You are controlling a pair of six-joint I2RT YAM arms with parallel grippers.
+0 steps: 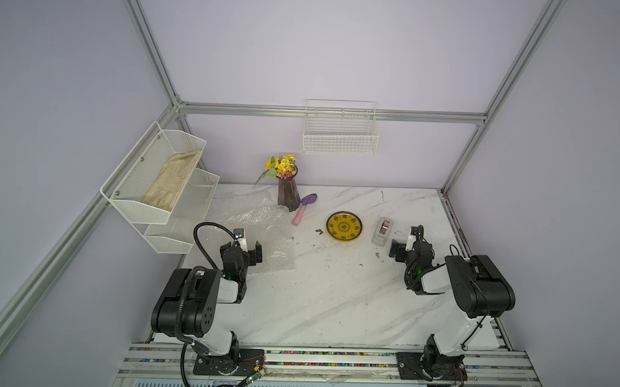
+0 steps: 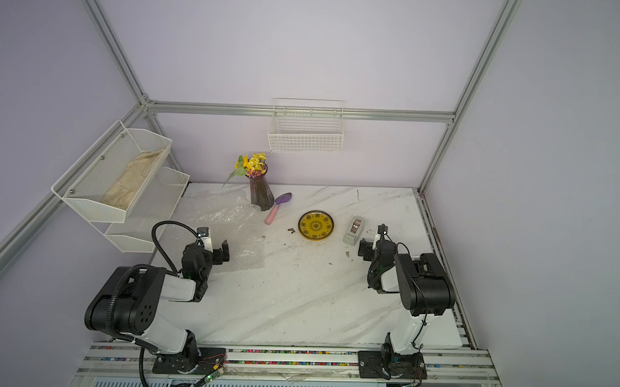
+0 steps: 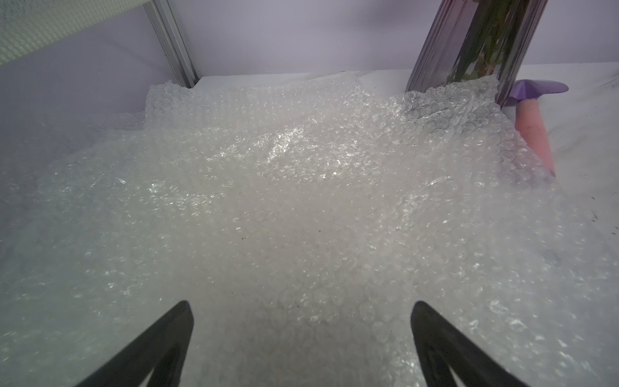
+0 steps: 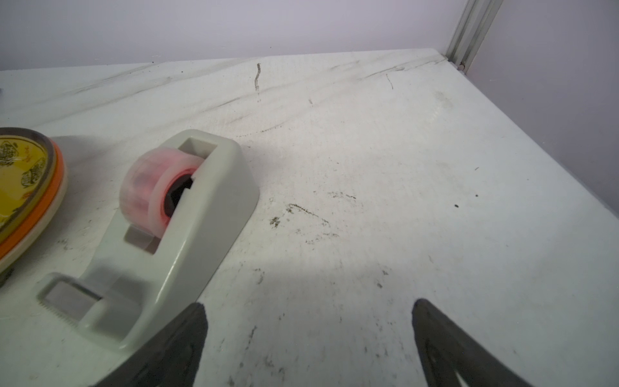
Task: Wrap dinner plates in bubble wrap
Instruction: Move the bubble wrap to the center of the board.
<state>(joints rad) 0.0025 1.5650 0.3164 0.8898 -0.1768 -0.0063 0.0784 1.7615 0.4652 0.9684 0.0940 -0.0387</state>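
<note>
Vase holds flowers, upper mesh bin a cloth (beige); left gripper and right gripper stand spread.

A white marble table fills the middle of the frame in a top view. Near its far edge stands a ribbed purple vase of yellow flowers, with a pink-handled trowel lying just to the vase's right. Right of centre sits a grey tape dispenser. A white wire basket hangs on the back wall, and at the left a two-tier mesh rack holds a beige cloth in its upper bin.
</note>
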